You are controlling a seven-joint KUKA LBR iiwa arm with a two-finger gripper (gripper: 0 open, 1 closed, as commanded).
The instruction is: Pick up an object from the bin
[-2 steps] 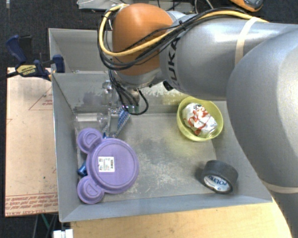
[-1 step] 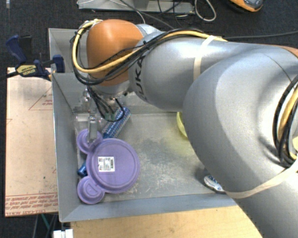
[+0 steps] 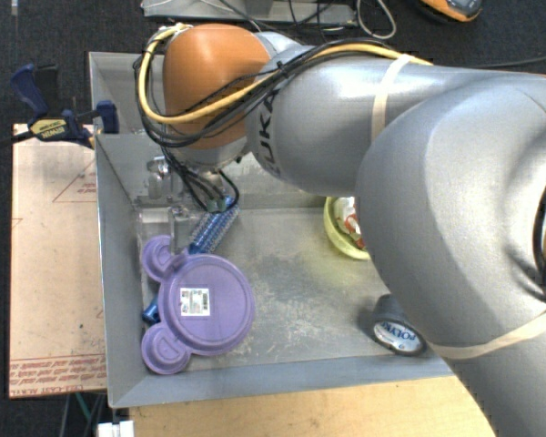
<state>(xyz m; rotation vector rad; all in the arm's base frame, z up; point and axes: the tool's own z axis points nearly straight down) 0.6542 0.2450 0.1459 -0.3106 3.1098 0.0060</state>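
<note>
The end effector (image 3: pixel 168 209), grip impossible to tell, hangs beside a ribbed blue brush (image 3: pixel 214 230) lying diagonally by a smooth purple mouse-eared lid (image 3: pixel 205 303).

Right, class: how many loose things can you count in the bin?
4: purple eared lid lower left, blue brush above it, yellow bowl beside the arm, tape roll lower right. The arm may hide more.

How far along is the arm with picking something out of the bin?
Done: nothing looks lifted yet. The purple mouse-eared lid and the blue brush lie on the bin floor.
In hand: the tool sits low at the bin's left side, just over the lid's upper ear and beside the brush.
Left: grasping one thing and lifting it out.
</note>
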